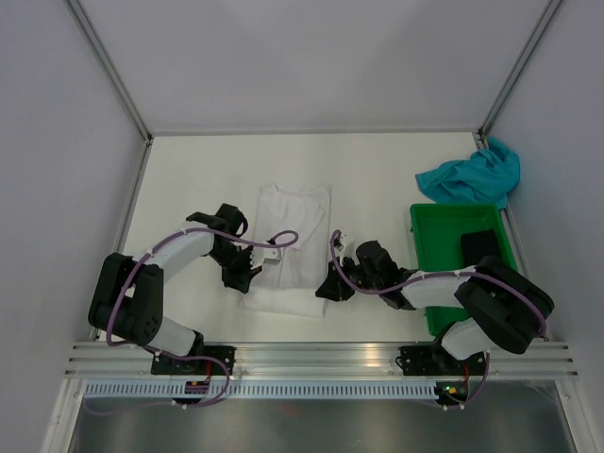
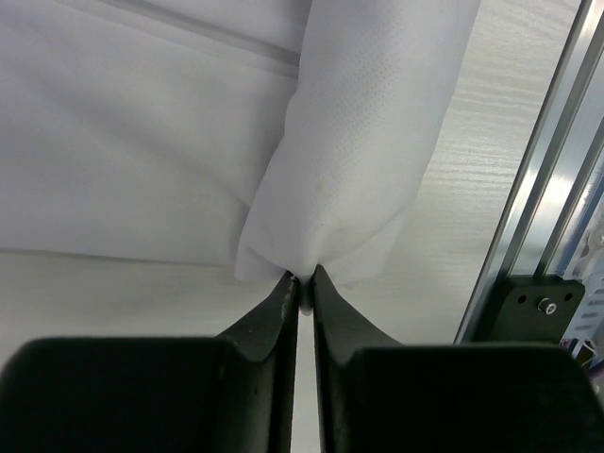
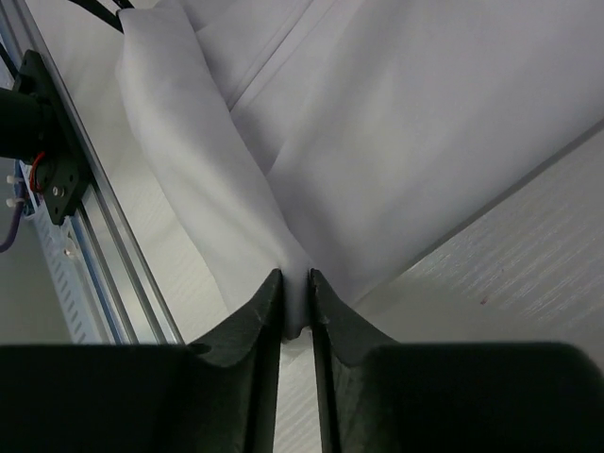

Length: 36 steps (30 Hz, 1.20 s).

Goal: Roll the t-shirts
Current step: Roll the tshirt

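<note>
The white t-shirt (image 1: 291, 247) lies as a long folded strip in the middle of the table, its near edge turned up into a low roll. My left gripper (image 1: 243, 279) is at that roll's left end. In the left wrist view the left gripper (image 2: 302, 281) is shut on a pinch of the white t-shirt (image 2: 359, 142). My right gripper (image 1: 331, 287) is at the roll's right end. In the right wrist view the right gripper (image 3: 295, 294) is shut on a fold of the white t-shirt (image 3: 406, 123). The teal-blue t-shirt (image 1: 472, 176) lies crumpled at the back right.
A green plastic bin (image 1: 442, 247) stands at the right, beside my right arm and just in front of the teal-blue shirt. The table's aluminium rail (image 1: 321, 354) runs along the near edge, close in front of the roll; the same rail (image 2: 538, 189) shows in the left wrist view.
</note>
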{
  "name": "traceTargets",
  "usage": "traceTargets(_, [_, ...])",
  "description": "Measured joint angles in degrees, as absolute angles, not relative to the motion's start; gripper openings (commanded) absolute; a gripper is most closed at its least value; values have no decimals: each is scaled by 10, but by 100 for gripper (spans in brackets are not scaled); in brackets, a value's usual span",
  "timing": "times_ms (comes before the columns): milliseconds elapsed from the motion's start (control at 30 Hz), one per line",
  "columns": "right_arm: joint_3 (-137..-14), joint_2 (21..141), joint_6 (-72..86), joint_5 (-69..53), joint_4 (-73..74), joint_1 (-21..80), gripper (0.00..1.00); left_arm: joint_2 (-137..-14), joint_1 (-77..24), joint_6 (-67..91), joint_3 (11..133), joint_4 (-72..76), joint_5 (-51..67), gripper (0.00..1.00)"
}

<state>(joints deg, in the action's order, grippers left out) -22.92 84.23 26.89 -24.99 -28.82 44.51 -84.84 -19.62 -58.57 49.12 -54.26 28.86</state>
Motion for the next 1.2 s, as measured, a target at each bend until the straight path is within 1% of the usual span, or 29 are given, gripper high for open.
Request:
traceTargets(67, [-224, 843, 275, -249, -295, 445, 15, -848, -194, -580, 491, -543, 291, 20])
traceTargets(200, [-219, 843, 283, -240, -305, 445, 8, -848, -173, -544, 498, -533, 299, 20])
traceTargets(400, [-218, 846, 292, -223, -315, 445, 8, -835, -145, -441, 498, -449, 260, 21])
traceTargets(533, [-217, 853, 298, -210, -317, 445, 7, -813, -133, -376, 499, -411, 237, 25])
traceTargets(767, [-213, 853, 305, -176, -312, 445, 9, -754, -134, -310, 510, -419, 235, 27])
traceTargets(900, [-214, 853, 304, -164, -304, 445, 10, -708, -171, -309, 502, -445, 241, 29])
traceTargets(1000, [-214, 853, 304, -159, -299, 445, 13, -671, -210, -309, 469, -456, 255, 28])
traceTargets(1067, [-214, 853, 303, -154, -297, 445, 18, -673, -221, -309, 458, -460, 255, 27])
traceTargets(1100, [-214, 853, 302, -151, -295, 445, 20, -685, -223, -309, 457, -459, 255, 26])
traceTargets(1133, [-215, 853, 302, -149, -293, 445, 25, -699, -224, -308, 458, -456, 255, 23])
traceTargets(1200, [-218, 852, 301, -143, -284, 445, 27, -750, -231, -306, 463, -450, 251, 21])
